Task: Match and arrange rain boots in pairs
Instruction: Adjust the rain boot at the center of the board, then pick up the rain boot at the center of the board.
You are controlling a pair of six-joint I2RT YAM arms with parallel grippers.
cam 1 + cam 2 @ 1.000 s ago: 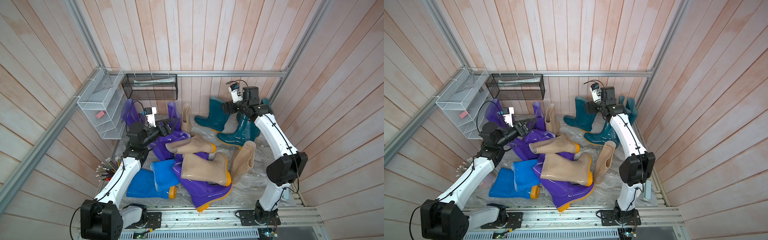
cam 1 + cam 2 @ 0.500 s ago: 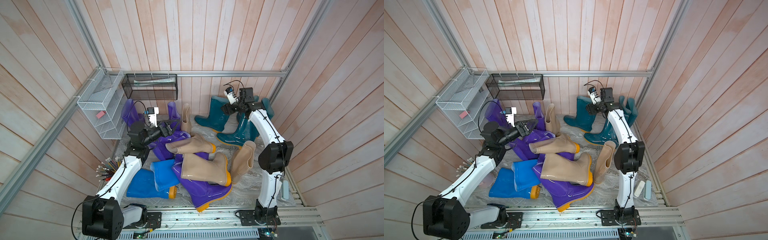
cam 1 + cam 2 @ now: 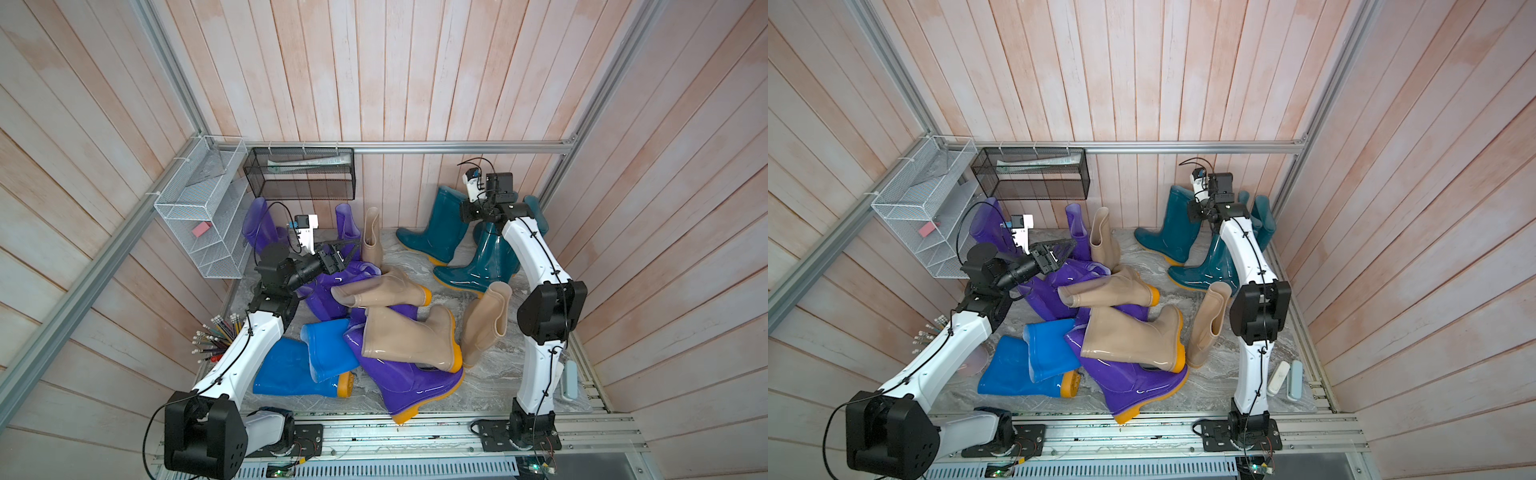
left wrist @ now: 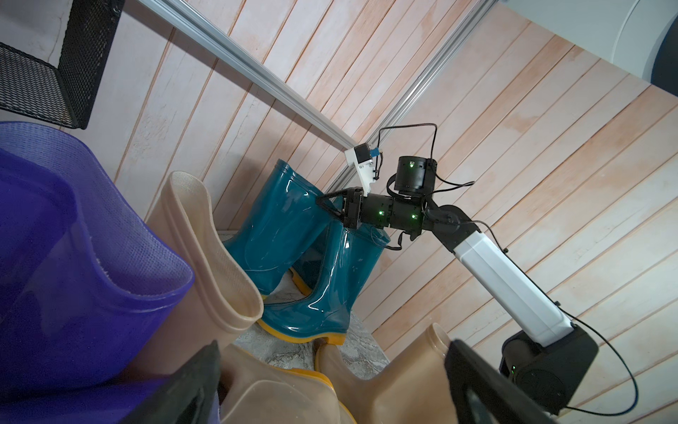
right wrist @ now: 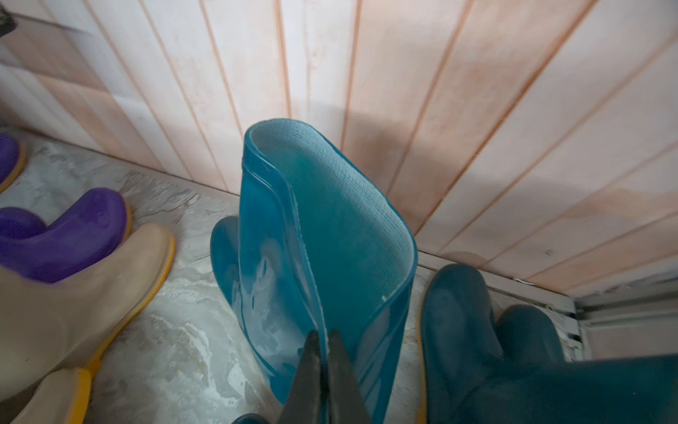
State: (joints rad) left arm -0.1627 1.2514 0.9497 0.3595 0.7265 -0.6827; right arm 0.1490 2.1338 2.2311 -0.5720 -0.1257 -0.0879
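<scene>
Rain boots crowd the marble floor. A dark teal boot (image 3: 445, 224) stands upright by the back wall, and my right gripper (image 5: 324, 339) is shut on its shaft rim (image 5: 323, 238); the left wrist view shows the same pinch (image 4: 323, 202). More teal boots (image 3: 478, 266) stand beside it. Beige boots (image 3: 409, 340), purple boots (image 3: 411, 386) and blue boots (image 3: 291, 370) lie piled in the middle. My left gripper (image 3: 349, 247) hovers open over the purple and beige boots near the back left, with nothing between its fingers (image 4: 198, 385).
A white wire shelf (image 3: 199, 216) and a black mesh basket (image 3: 303, 174) hang on the back-left walls. Pencils (image 3: 216, 336) stick up beside my left arm. Two small pale bars (image 3: 1287, 379) lie at the right edge. Wooden walls close in on three sides.
My right gripper swung toward the back wall and closed from open onto the teal boot's rim. The left arm barely moved.
</scene>
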